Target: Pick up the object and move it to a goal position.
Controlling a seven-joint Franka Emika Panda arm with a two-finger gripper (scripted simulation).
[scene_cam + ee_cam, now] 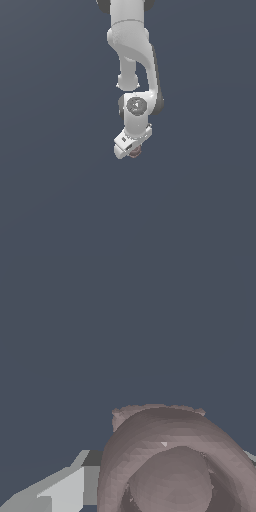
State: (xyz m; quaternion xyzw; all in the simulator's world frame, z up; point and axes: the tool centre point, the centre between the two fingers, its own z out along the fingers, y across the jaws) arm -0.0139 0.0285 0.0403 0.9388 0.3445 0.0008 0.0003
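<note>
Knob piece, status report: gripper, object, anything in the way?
Gripper low, tilted, around the reddish-brown knob; closure not confirmed. Knob at the lower right of the wrist view, one finger beside it. Nothing else in sight.

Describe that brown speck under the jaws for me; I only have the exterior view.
Observer: In the wrist view the object is a reddish-brown ring with a rounded hollow centre.
Operator: Report what sits beside it.
Observer: One pale grey jaw lies close beside it; I cannot tell whether they touch.
Operator: Check for a goal marker.
Observer: None shows there; plain dark background fills the rest.
</note>
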